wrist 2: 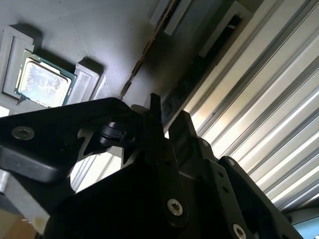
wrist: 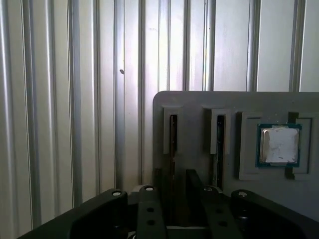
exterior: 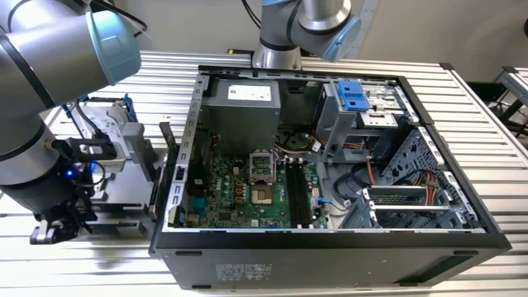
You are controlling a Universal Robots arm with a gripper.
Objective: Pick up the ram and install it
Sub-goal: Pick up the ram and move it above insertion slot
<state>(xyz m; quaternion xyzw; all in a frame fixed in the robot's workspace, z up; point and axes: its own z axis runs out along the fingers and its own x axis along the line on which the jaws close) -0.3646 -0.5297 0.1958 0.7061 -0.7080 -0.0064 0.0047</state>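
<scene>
The ram (wrist: 173, 142) is a thin stick standing on edge in a slot of a grey holder plate (wrist: 189, 107); in the second wrist view the ram (wrist 2: 144, 52) shows as a thin brown line. My gripper (wrist: 174, 174) hangs low over the end of that slot, one dark finger on each side of the stick's line and a narrow gap between them; the same gap shows on my gripper (wrist 2: 168, 122) in the second wrist view. In the exterior view my gripper (exterior: 54, 232) is at the exterior view's left, beside the open computer case (exterior: 330, 244). The board's long black memory slots (exterior: 301, 192) lie inside.
A second slot (wrist: 219, 144) lies beside the first on the plate, then a square silver processor (wrist: 279, 145) in its recess. Ribbed metal table (wrist: 60, 99) surrounds the plate. A second arm (exterior: 289, 31) stands behind the case. A blue-bracketed drive bay (exterior: 355, 96) sits at the case's back.
</scene>
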